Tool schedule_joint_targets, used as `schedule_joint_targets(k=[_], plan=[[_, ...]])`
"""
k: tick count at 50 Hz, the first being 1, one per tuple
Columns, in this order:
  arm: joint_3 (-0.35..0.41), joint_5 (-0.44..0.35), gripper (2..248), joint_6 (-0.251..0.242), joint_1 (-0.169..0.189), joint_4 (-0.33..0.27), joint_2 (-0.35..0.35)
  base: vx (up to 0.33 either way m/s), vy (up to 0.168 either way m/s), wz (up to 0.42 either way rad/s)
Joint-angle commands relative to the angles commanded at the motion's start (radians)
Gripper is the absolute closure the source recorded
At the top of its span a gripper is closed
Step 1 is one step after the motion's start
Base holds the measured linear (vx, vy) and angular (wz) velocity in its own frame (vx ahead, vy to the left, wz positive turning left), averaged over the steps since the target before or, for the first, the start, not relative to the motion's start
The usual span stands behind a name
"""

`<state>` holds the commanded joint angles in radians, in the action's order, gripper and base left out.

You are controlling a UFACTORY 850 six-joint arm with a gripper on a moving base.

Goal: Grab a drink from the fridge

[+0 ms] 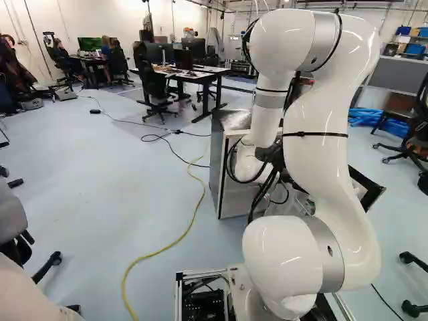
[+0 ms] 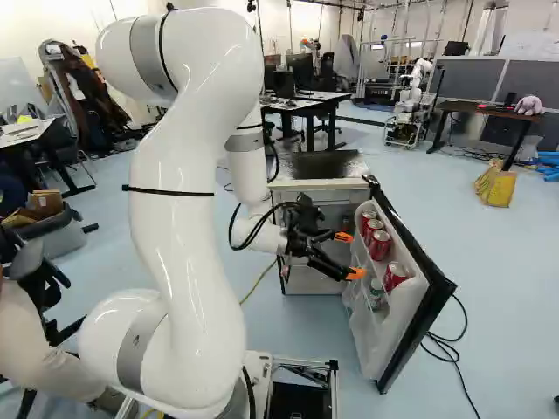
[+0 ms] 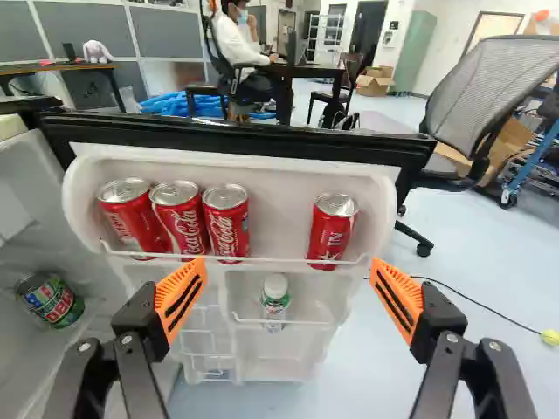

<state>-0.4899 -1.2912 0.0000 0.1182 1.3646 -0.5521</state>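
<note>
Four red cans (image 3: 332, 230): upper shelf (image 3: 279, 260) of the open fridge door (image 3: 262, 144); three close together toward the door's hinge side, one apart toward its free edge. One bottle (image 3: 275, 297), white cap, green label: on the same door, lower than the cans. One green-and-red can (image 3: 51, 299): inside the fridge (image 1: 217, 160), to the hinge side of the door. One black pincer (image 2: 350, 255), orange pads (image 3: 181, 297): facing the door's inner side, fingers spread wide, nothing held.
</note>
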Motion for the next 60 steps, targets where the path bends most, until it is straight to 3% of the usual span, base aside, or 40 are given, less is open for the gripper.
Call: schedule_joint_targets(k=[41, 60], plan=[[-0.037, 0.012, 3, 0.000, 0.014, 0.153, -0.015, 0.000, 0.000, 0.000], [-0.084, 0.015, 3, 0.000, 0.042, 0.165, -0.033, 0.000, 0.000, 0.000]])
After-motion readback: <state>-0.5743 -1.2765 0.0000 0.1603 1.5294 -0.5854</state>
